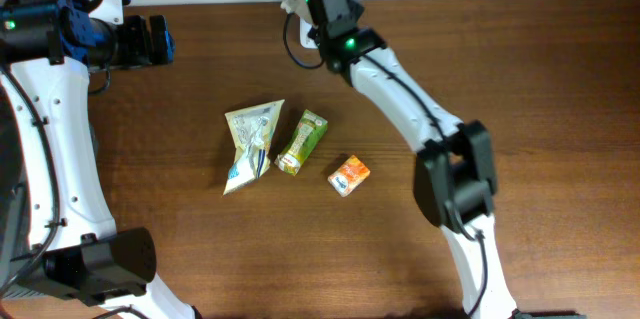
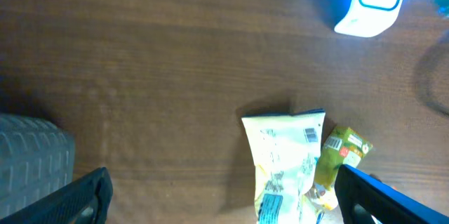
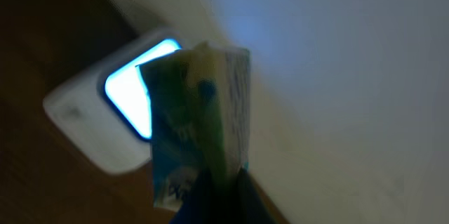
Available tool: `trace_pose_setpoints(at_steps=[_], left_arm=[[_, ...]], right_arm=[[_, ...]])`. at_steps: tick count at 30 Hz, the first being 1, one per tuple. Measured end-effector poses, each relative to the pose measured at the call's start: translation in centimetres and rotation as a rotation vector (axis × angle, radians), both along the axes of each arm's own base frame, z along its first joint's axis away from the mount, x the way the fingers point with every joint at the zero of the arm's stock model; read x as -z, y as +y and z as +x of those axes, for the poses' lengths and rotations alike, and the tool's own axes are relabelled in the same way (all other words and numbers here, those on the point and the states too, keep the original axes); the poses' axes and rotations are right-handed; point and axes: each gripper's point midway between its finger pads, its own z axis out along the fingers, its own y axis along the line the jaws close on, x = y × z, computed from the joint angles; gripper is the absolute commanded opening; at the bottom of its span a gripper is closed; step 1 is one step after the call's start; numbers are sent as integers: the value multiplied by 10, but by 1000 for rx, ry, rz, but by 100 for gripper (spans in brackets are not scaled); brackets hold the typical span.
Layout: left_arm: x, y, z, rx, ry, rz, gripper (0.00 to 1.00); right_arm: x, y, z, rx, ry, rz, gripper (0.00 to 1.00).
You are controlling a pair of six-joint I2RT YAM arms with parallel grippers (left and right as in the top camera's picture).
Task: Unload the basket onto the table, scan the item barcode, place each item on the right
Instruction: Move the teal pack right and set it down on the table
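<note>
right gripper — clamped on blue-green packet | packet: just in front of lit window of scanner | left gripper — jaws apart, over table, well away from scanner

Overhead top-down; wrist views lower, scanner common to both
</note>
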Motion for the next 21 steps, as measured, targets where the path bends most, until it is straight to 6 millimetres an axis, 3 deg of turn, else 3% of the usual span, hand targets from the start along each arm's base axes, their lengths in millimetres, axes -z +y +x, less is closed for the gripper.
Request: trace_pose_setpoints(at_steps=[1, 3, 4, 6, 8, 11, 14, 17, 19, 21], left_arm=[[0, 0, 1, 0, -3, 0, 99], [0, 0, 0, 0, -2, 0, 99], [0, 0, 0, 0, -1, 0, 99], [0, 0, 0, 0, -2, 1, 99], [0, 0, 0, 0, -2, 0, 99], [0, 0, 0, 0, -1, 1, 99], [0, 0, 0, 0, 0, 0, 99], [0, 0, 0, 0, -2, 0, 99], [0, 0, 0, 0, -1, 0, 99], [0, 0, 0, 0, -2, 0, 99]], right_arm=[[-19, 1, -15, -13, 32, 64, 4], [-83, 0, -52, -49, 65, 265, 4], [-98, -1, -63, -66, 80, 316, 4], [-144, -19, -110, -86, 172, 496, 4], [-160, -36, -137, -81, 247, 599, 4], [-147, -70, -176, -12, 472, 719, 4], [-110, -114, -195, 158, 673, 781, 4], [-75, -149, -193, 294, 766, 807, 4], [-42, -174, -188, 410, 801, 796, 4], [17, -210, -183, 615, 840, 756, 4]])
